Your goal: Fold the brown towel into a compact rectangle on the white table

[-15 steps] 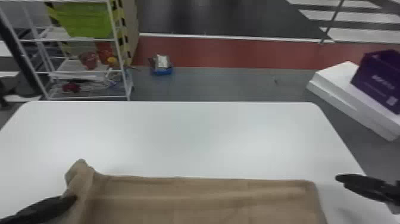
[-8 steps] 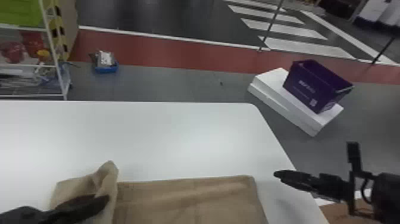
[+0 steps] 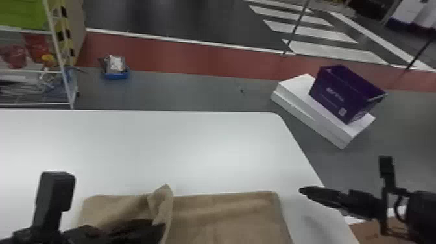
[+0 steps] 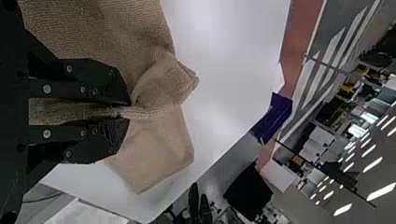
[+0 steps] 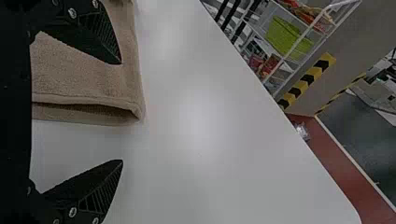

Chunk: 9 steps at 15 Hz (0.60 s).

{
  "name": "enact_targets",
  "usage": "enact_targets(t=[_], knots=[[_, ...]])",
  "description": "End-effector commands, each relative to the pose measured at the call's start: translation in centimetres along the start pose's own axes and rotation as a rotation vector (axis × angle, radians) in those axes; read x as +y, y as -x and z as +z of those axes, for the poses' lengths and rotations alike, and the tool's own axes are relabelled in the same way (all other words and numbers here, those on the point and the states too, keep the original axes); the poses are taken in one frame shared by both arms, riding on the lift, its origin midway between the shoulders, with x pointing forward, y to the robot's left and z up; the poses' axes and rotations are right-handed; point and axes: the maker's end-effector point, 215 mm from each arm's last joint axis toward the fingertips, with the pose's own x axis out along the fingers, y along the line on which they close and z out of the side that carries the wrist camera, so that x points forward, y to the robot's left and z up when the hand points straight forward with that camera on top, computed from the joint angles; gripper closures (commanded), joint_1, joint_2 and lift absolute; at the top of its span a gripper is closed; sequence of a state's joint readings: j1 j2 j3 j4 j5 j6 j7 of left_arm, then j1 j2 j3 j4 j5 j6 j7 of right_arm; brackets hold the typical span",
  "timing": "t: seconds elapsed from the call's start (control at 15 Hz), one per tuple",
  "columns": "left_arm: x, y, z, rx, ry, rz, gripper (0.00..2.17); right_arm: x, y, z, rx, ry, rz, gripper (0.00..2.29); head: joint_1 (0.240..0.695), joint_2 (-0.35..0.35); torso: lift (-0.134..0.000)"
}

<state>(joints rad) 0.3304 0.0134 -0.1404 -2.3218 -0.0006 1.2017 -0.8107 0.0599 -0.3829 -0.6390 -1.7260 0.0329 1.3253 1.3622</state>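
Brown towel (image 3: 227, 217) apparently mid-fold
Left jaws pinch its raised flap (image 3: 163, 200) tight; right jaws gape empty. Next, likely: lay flap toward three o'clock.

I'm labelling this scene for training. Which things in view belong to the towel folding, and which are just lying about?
Folding:
- brown towel
- white table
- left gripper, shut on the towel
- right gripper, open

Lying about:
- purple bin on white boxes
- white rack with green bin
- blue tray
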Motion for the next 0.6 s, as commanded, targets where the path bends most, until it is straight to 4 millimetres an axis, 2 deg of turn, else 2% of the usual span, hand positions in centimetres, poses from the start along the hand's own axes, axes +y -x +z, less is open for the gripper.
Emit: enact_targets(t=[0.0,0.2,0.33,0.4,0.53], knots=[[-1.8,-1.4,-0.2,0.006,-0.020,-0.045,0.00,0.6,-0.7,-0.2,0.011,-0.007,0.017,0.14,0.695,-0.350,-0.124],[-2.7,-2.3,0.3,-0.008,-0.032,-0.049,0.03,1.0,-0.7,0.3,0.006,-0.006,0.019,0.13,0.695,-0.350,-0.124],[-2.0,-2.1,0.5,-0.014,-0.034,-0.026,0.03,1.9,-0.5,0.1,0.005,-0.044,0.034,0.13,0.695,-0.350,-0.124],[-1.4,-1.6,0.8,-0.024,-0.036,-0.020,0.03,2.8,-0.5,0.0,0.008,-0.072,0.053,0.13,0.695,-0.350,-0.124],[1.7,1.4,2.1,-0.108,-0.023,0.014,0.03,5.2,-0.7,-1.0,0.032,-0.107,0.082,0.13,0.695,-0.350,-0.124]])
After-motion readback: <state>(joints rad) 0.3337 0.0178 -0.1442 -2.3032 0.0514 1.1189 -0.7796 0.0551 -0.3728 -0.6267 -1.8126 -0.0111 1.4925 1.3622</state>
